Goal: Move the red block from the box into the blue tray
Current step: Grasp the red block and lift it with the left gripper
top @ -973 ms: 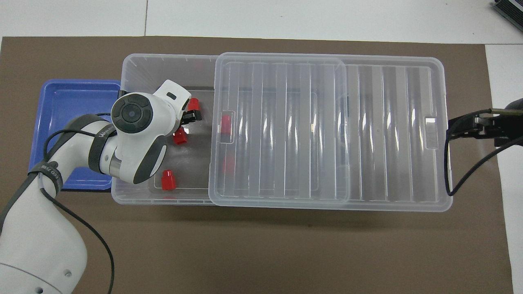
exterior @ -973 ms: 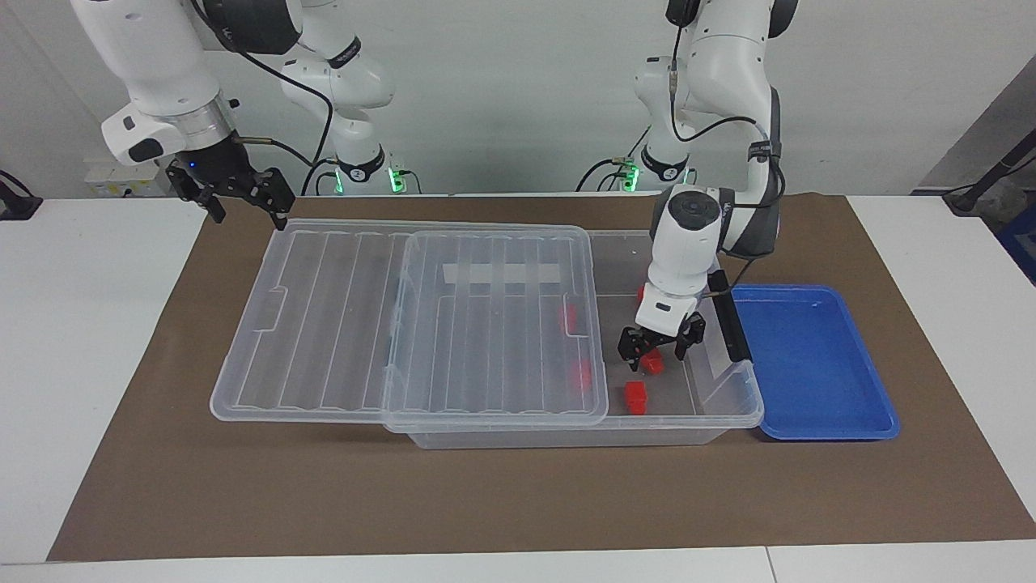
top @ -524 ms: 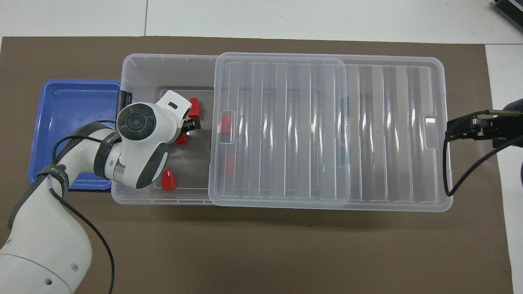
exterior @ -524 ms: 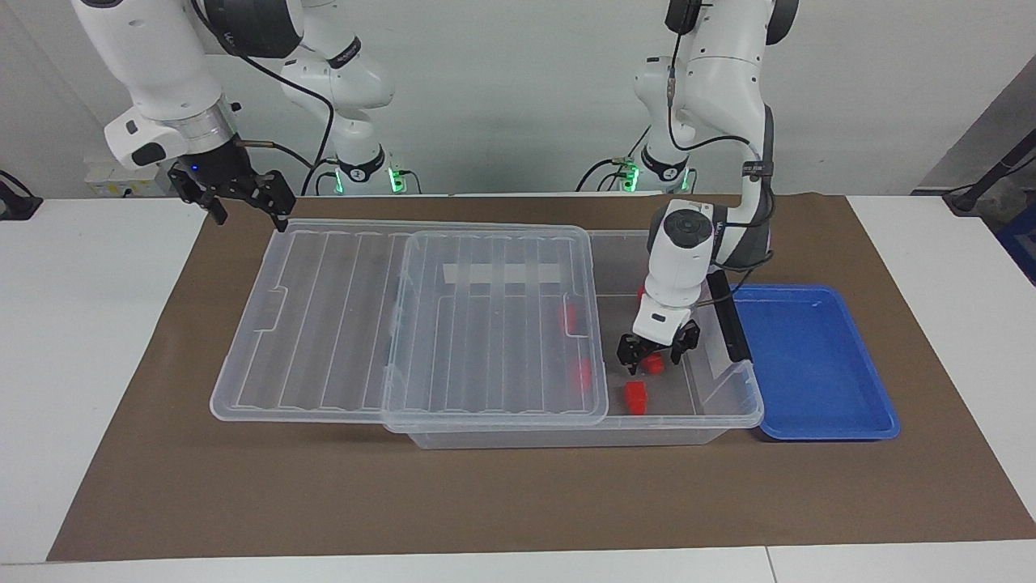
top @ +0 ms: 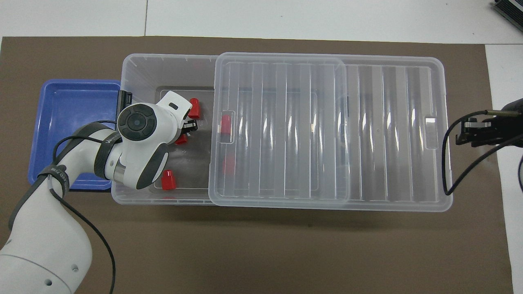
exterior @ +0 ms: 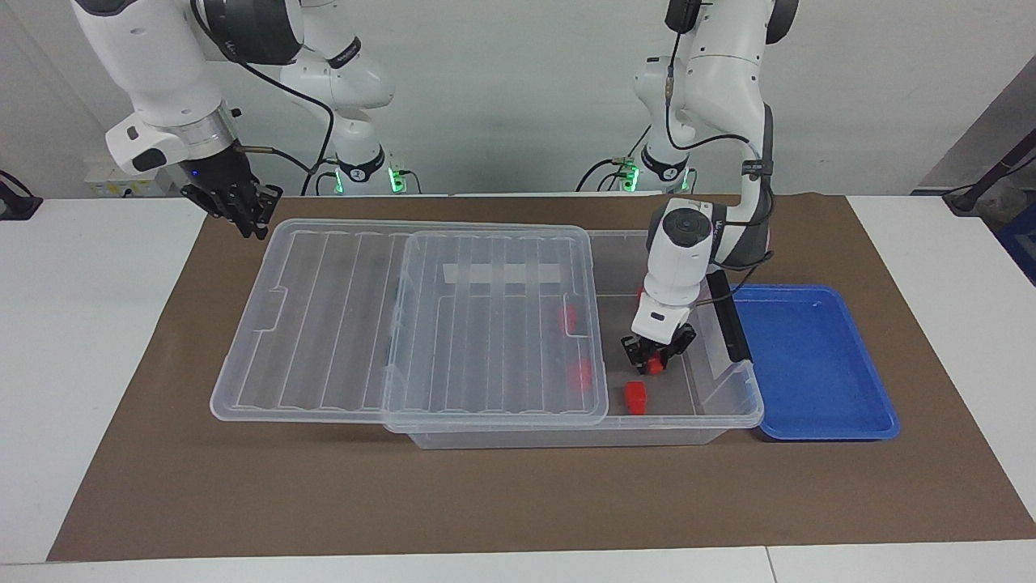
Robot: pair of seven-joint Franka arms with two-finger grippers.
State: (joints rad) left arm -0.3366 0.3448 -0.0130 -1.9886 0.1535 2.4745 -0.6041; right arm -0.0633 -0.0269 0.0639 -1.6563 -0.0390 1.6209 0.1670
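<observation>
While the right gripper (exterior: 243, 212) waits, fingers unreadable, the left gripper (exterior: 654, 353) clamps the red block (exterior: 654, 364), its axis hidden, at the box's (exterior: 728, 409) three-o'clock end in the facing view.

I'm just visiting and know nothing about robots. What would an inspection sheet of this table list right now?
Surface: brown mat on a white table.
Job's things: box with lid slid partly open; red block in the left claw; blue tray holds nothing, beside the box at the left arm's end.
Clutter: more red blocks in the box, two loose blocks, others under the lid.
Grippers: left claw down inside the box, shut on the red block; right claw waits over the mat beside the lid's corner.
Cables: black cable on the right arm.
Surroundings: white wall.
</observation>
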